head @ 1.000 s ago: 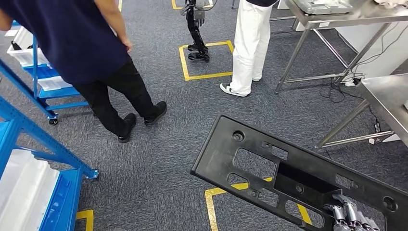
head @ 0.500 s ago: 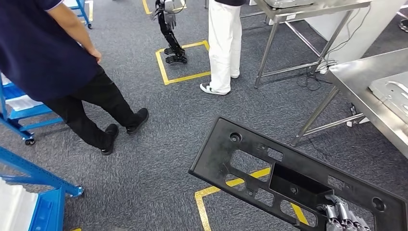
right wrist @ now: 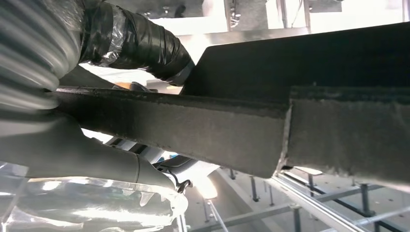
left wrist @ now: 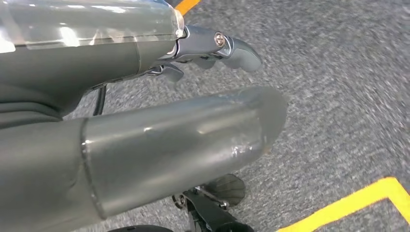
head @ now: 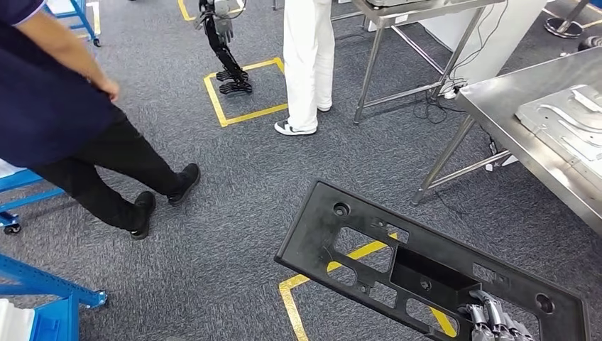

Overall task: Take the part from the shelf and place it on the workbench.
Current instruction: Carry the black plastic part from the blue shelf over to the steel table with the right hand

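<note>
So the right hand [head: 491, 321] has got a grip on the part [head: 397, 263], that long black plastic panel with all the rectangular cutouts and round holes. In the head view the fingers [head: 485, 312] curl over its near edge down at the bottom of the picture, and the panel sticks out up and to the left, held above the grey carpet [head: 234, 213], tilted. The right wrist view has the same thing from underneath: the thick dark edge of the part [right wrist: 232, 130] running across, with the hand [right wrist: 72, 145] wrapped on it.

The left hand [left wrist: 145, 121] is hanging over the carpet in its wrist view, nothing in it, thumb and fingers apart, fingers lightly bent.

The desk [head: 525, 135] is off to the right, shiny steel top on angled legs, and there's a pale grey metal pressing [head: 568, 121] lying on it already. The part is not on it, it's well short of the desk and lower left of it in the picture.

Other stuff around: yellow tape lines [head: 305, 291] on the floor under the panel, a person in a dark top and black trousers [head: 64, 121] on the left, another person in white trousers [head: 307, 64] further back beside a second steel table [head: 397, 14], and another robot's black legs [head: 223, 50] standing in a yellow square. Bit of blue shelf frame [head: 42, 298] at the lower left.
</note>
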Controlling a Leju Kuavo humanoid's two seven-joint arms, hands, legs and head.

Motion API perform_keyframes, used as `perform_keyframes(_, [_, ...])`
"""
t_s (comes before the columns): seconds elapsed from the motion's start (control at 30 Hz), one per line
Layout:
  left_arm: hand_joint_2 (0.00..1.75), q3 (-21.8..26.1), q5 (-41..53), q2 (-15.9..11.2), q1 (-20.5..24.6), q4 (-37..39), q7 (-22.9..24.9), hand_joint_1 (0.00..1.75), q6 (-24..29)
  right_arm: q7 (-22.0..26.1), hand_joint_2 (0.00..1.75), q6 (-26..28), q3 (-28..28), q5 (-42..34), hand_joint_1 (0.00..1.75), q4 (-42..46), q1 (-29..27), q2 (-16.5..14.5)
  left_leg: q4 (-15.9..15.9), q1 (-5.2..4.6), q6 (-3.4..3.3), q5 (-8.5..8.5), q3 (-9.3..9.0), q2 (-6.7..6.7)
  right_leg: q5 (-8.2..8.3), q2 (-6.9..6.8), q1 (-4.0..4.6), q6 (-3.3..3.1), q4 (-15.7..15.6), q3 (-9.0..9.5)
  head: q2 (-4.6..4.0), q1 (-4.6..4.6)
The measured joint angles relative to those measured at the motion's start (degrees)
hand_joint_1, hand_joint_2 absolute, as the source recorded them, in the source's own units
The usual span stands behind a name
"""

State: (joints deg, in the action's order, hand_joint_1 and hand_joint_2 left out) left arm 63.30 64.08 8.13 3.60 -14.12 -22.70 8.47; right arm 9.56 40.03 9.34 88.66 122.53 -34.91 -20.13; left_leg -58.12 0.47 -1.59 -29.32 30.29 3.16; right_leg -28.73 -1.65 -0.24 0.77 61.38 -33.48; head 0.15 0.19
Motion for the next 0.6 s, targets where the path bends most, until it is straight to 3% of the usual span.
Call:
perform_keyframes(0.07, [0.00,0.0,0.0,0.0,0.0,0.0,0.0,0.00,-0.1,-0.4,1.75,0.0,-0.3,0.0,1.75,-0.2,0.0,0.0,0.1,-0.05,0.57,-0.22,-0.29,0.66,0.23,-0.33,0.56,-0.67,-2.4,1.03,0.00,0.00])
perform_keyframes(0.13, [0.00,0.0,0.1,0.0,0.1,0.0,0.1,0.00,-0.2,-1.0,1.75,0.0,-0.8,0.0,1.75,-0.4,-0.1,0.0,0.2,0.10,1.20,-0.42,-0.63,1.14,0.52,0.68,0.49,-1.26,-2.9,1.21,0.00,-0.01])
perform_keyframes(0.2, [0.00,0.0,0.1,0.0,0.3,0.0,0.1,0.00,-0.2,-1.8,1.75,0.0,-1.5,0.0,1.75,-0.6,-0.2,0.0,-1.6,0.19,1.68,-1.88,-0.13,-0.08,0.95,1.59,0.12,-2.00,-3.7,1.72,0.00,-0.04])
perform_keyframes(0.3, [0.00,0.1,0.1,0.0,0.1,0.0,0.1,0.00,-0.3,-2.5,1.75,-0.1,-2.8,0.0,1.75,-1.1,-0.2,-0.1,-11.7,0.25,1.99,-6.90,4.72,-2.49,1.07,3.01,0.08,-2.62,-4.0,1.99,0.00,-0.08])
perform_keyframes(0.33, [0.00,0.1,0.1,0.0,0.0,0.0,0.1,0.00,-0.3,-2.7,1.75,-0.2,-3.2,0.0,1.75,-1.3,-0.2,-0.2,-14.6,0.26,2.07,-7.72,6.33,-2.70,1.02,3.67,0.14,-2.67,-3.9,2.00,0.00,-0.07])
perform_keyframes(0.37, [0.00,0.1,0.2,0.0,-0.1,0.0,0.1,0.00,-0.3,-2.9,1.75,-0.3,-3.6,0.0,1.75,-1.5,-0.2,-0.2,-15.4,0.26,2.09,-7.20,6.98,-2.76,0.97,4.40,0.19,-2.67,-3.8,2.04,0.00,-0.07])
perform_keyframes(0.43, [0.00,0.1,0.3,-0.1,-0.2,0.0,0.1,0.00,-0.3,-3.2,1.75,-0.5,-4.0,0.0,1.75,-1.8,-0.2,-0.2,-10.6,0.28,1.96,-3.16,5.24,-3.52,0.76,5.94,0.18,-2.50,-3.5,2.15,0.00,-0.07])
perform_keyframes(0.5, [0.00,0.1,0.5,-0.2,-0.2,0.0,0.2,0.00,-0.3,-3.2,1.75,-0.7,-4.3,0.0,1.75,-1.9,-0.2,-0.2,-3.4,0.35,1.61,0.02,2.24,-6.13,0.40,7.29,0.14,-2.11,-2.9,1.99,0.00,-0.07])
perform_keyframes(0.57, [0.00,0.3,0.6,-0.2,-0.2,0.0,0.2,0.00,-0.3,-3.1,1.75,-0.8,-4.5,0.0,1.75,-2.0,-0.2,-0.2,-0.7,0.23,1.27,0.36,1.03,-7.53,0.24,8.46,-0.04,-1.46,-2.5,1.49,0.00,-0.07])
perform_keyframes(0.6, [0.00,0.4,0.6,-0.2,-0.1,0.0,0.2,0.00,-0.3,-3.1,1.75,-0.8,-4.6,0.0,1.75,-2.1,-0.3,-0.2,-0.5,0.14,1.12,0.39,0.93,-7.03,0.30,9.10,-0.13,-1.07,-2.4,1.28,0.00,-0.07])
